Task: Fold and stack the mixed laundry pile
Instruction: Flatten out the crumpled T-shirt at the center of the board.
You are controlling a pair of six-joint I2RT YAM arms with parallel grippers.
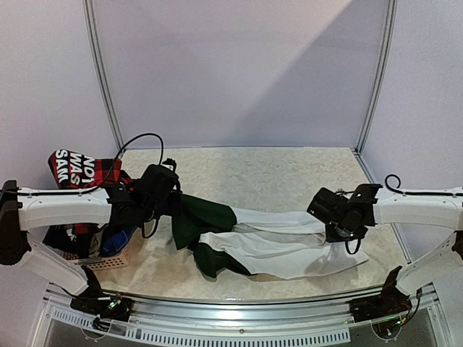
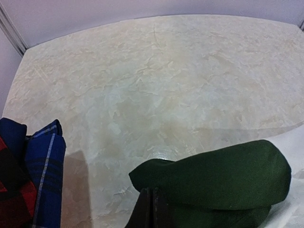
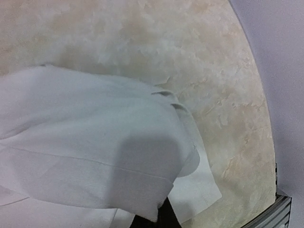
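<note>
A white-and-dark-green T-shirt (image 1: 268, 238) lies slack between my two grippers, mostly on the table. My left gripper (image 1: 176, 204) is shut on its dark green end (image 2: 223, 178), the fingers (image 2: 153, 209) pinched together under the fabric. My right gripper (image 1: 334, 224) is shut on its white end (image 3: 95, 156), the fingers mostly hidden by the cloth. The rest of the laundry pile lies at the left: a red-black plaid shirt with white lettering (image 1: 78, 168) and a blue plaid piece (image 2: 45, 166).
A small pinkish woven basket (image 1: 116, 254) stands at the front left under my left arm, with blue cloth in it. The beige tabletop (image 1: 275, 173) ends at walls behind and at both sides, and at a metal rail (image 1: 239, 307) in front.
</note>
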